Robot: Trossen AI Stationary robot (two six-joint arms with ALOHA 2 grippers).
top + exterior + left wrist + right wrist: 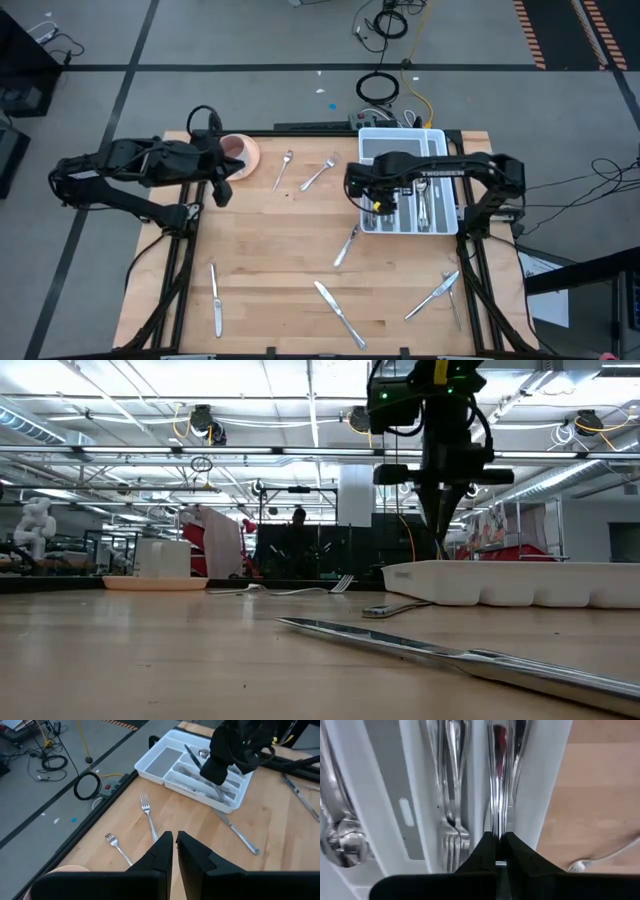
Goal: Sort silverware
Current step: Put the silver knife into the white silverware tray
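Two arms, matte black, jointed tubular links with blocky housings. Left claw (174, 851): two black wedge-shaped fingers, faceted, tapering to narrow tips. Right claw (496, 851): same black wedge pair. Right arm: green indicator lights, yellow marking near the wrist, black cable loops.

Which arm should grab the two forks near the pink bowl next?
Left. Its pincer hangs beside the two forks, apparently empty. The right pincer is over the tray, shut on a knife.
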